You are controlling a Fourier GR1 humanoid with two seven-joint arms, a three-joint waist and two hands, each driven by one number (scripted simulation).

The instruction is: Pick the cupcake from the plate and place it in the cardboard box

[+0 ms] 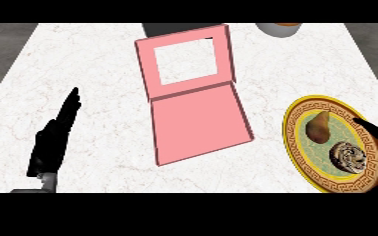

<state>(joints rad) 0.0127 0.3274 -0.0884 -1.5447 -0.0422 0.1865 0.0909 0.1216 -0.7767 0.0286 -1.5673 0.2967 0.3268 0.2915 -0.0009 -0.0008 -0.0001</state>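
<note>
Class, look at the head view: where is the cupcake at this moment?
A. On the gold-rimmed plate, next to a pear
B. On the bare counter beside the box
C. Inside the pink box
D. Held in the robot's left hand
A: the cupcake sits on the plate beside the pear, apart from the box.

Cupcake (348, 157): round, brown with pale swirled top, seen from above; sits on the lower right part of the plate.
Plate (298, 152): gold patterned rim, pale green centre; lies at the right edge of the surface, partly cut off.
Cardboard box (198, 126): pink, shallow, open; lid with cut-out window tilted back; mid-surface, well apart from the plate.
</note>
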